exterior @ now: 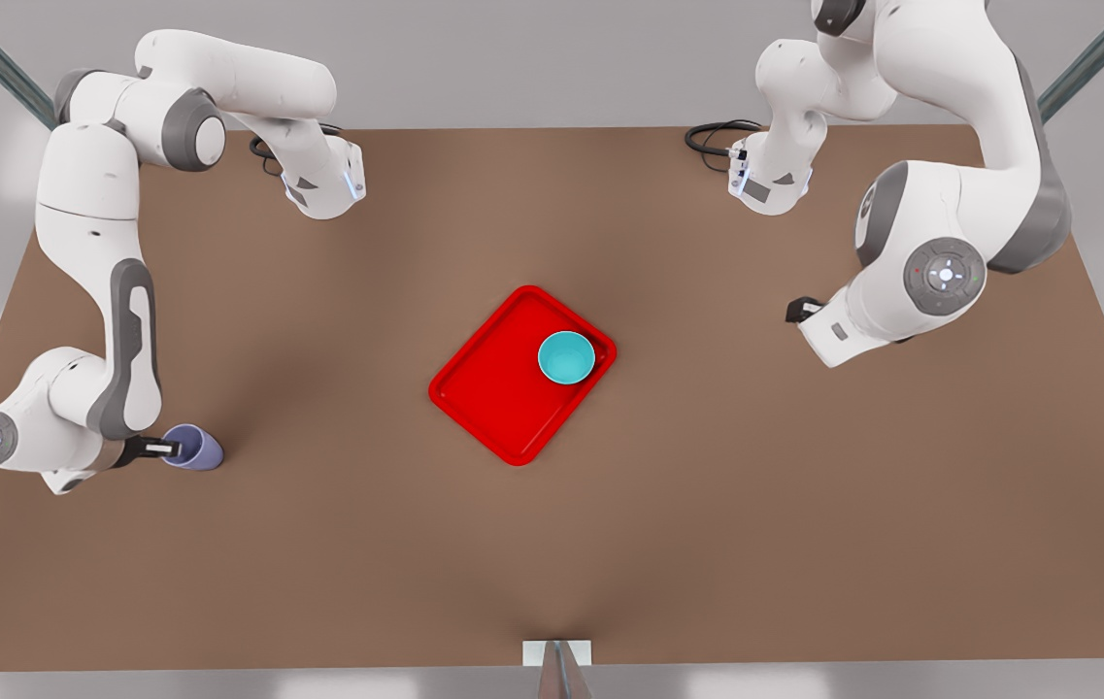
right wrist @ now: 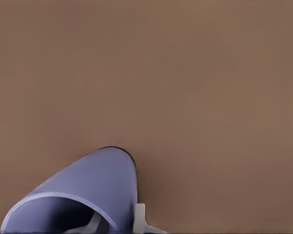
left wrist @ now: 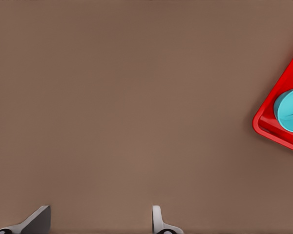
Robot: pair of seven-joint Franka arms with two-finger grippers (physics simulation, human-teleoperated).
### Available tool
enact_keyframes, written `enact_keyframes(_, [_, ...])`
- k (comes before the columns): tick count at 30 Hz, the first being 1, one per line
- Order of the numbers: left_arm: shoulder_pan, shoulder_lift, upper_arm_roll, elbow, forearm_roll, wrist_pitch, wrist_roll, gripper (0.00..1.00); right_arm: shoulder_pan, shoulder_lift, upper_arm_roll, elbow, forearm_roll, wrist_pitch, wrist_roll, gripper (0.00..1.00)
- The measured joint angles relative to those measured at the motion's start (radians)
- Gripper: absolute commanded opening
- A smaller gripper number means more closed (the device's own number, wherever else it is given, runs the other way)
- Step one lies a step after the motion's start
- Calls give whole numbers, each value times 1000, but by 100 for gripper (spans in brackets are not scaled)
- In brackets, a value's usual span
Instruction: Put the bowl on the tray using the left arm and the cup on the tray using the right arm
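Since the bowl already sits inside the tray, in the corner toward the front view's right, leaves only the cup to carry.

Front view: puts the cup well off the tray toward the front view's left, on the table, with the right gripper at its mouth. Puts the left gripper on the tray's opposite side, well apart from it, waiting. Makes the right arm plainly the nearer one to the cup. Shows the tray's long axis running slantwise, its bare end turned toward the cup's side.

Left wrist view: shows the left gripper spread wide and holding nothing, over bare table. Catches the tray corner with the bowl inside its rim, off to one side.

Right wrist view: shows the cup close up, mouth toward the camera. Has the right gripper pinching the cup's wall, one of the fingers outside and the other inside the rim.

Judging from this, calls for a lift, then a straight carry toward the tray's bare end, clear of the bowl.
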Motion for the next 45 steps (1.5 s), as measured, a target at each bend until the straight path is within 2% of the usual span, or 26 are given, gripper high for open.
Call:
enact_keyframes(8, [2, 1, 1, -1, -1, 0, 2, 100, 1, 4, 3, 12, -5, -27, 2, 21])
enact_keyframes(11, [1, 2, 2, 0, 0, 0, 2, 100, 0, -22, 36, 21, -60, -64, 4, 21])
enact_keyframes(13, [1, 2, 2, 0, 0, 0, 2, 100, 15, -55, 90, 32, -102, -117, 59, 21])
enact_keyframes(18, [2, 2, 2, 0, 0, -2, 0, 100, 98, -100, 122, 80, -97, -254, 98, 21])
enact_keyframes(27, [2, 1, 2, 0, 2, -2, -4, 100, 151, -162, 329, 86, -100, -333, 462, 21])
enact_keyframes(33, [2, 3, 2, 0, 2, -2, -11, 100, 149, -149, 523, 91, -107, -333, 680, 21])
enact_keyframes(34, [1, 3, 2, 0, 2, -2, -11, 100, 147, -142, 563, 90, -118, -313, 740, 21])
enact_keyframes(35, [1, 3, 2, 0, 2, -2, -11, 100, 152, -123, 639, 89, -180, -290, 817, 21])
enact_keyframes(37, [1, 3, 3, 0, 2, -2, -12, 100, 153, -94, 696, 89, -190, -234, 837, 21])
enact_keyframes(40, [1, 3, 3, 0, 2, -2, -12, 100, 209, -33, 725, 103, -193, -148, 846, 21])
enact_keyframes(45, [2, 9, 3, 0, 3, -2, -12, 100, 257, 68, 793, 129, -275, -114, 866, 21])
